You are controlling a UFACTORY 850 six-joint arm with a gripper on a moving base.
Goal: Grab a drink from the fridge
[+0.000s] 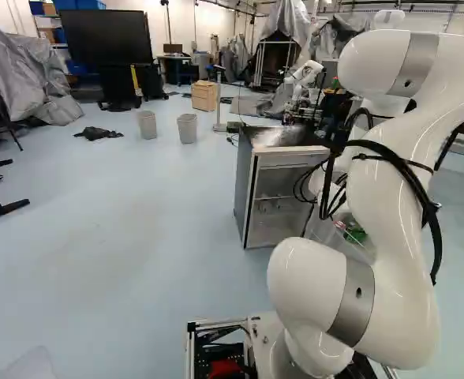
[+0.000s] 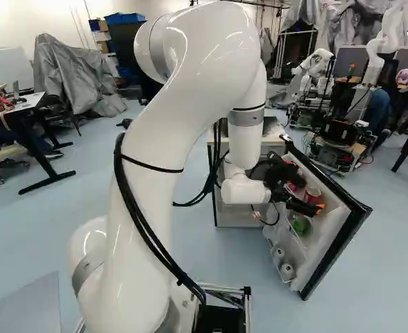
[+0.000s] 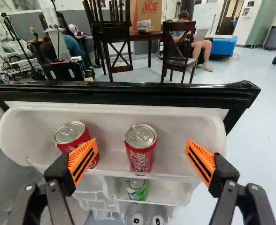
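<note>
The gripper (image 2: 308, 194) is positioned at the upper bin (image 3: 189, 124) of the open fridge door (image 2: 339, 234). Its fingers are spread wide, grasping nothing. One red can (image 3: 140, 152) stands upright between the orange pads (image 3: 84, 159), touching neither. A second red can (image 3: 71, 138) stands beside one finger; contact cannot be determined. A green can (image 3: 137, 191) occupies the lower bin (image 3: 167, 193), beneath the first can.
</note>
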